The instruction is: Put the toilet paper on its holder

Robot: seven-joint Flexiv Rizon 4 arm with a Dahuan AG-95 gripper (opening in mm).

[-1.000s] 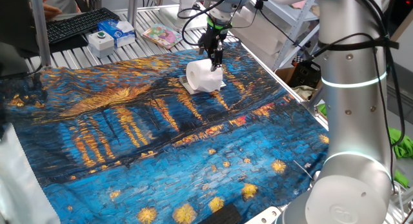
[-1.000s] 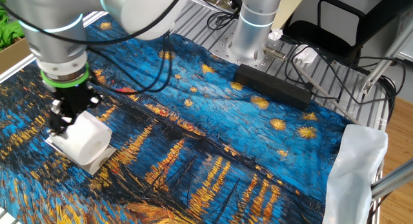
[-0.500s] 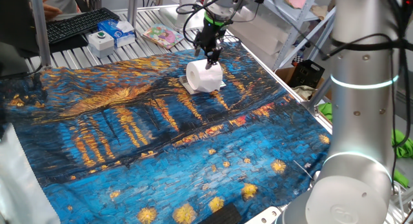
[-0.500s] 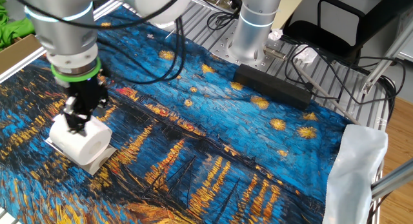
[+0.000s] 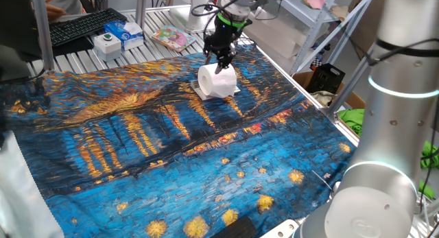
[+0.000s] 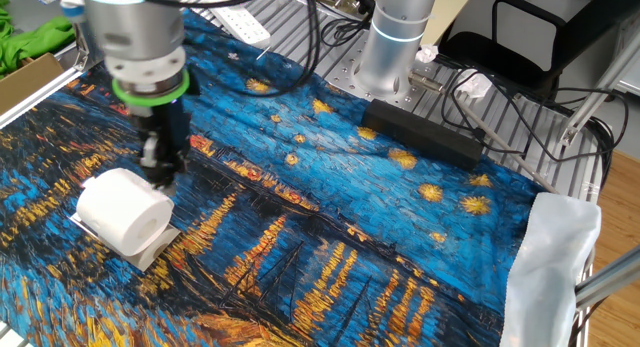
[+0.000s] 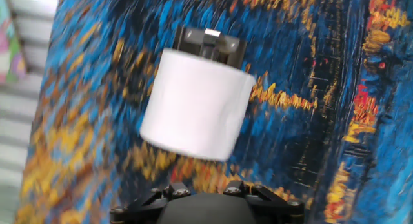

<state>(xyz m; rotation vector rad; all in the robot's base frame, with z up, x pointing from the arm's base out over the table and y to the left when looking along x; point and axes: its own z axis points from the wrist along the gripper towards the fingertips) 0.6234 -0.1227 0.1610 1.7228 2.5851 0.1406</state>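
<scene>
The white toilet paper roll (image 5: 217, 81) lies on its side over the flat holder base (image 5: 199, 93) on the painted cloth. In the other fixed view the roll (image 6: 124, 209) rests on the base (image 6: 152, 251), whose upright part is hidden. My gripper (image 5: 221, 57) hangs just above and behind the roll and touches nothing; in the other fixed view the gripper (image 6: 162, 175) stands beside the roll's upper right. The hand view shows the roll (image 7: 197, 104) below me with the holder's edge (image 7: 208, 42) past it. My jaws look slightly apart and empty.
A white box with a green button (image 5: 107, 41), a blue packet (image 5: 129, 32) and a keyboard (image 5: 82, 25) lie beyond the cloth's far edge. The robot's base column (image 6: 395, 37) and a black bar (image 6: 430, 137) stand at the cloth's other side.
My gripper has let go of the roll and risen up and away from it. The roll stays lying on the holder base.
</scene>
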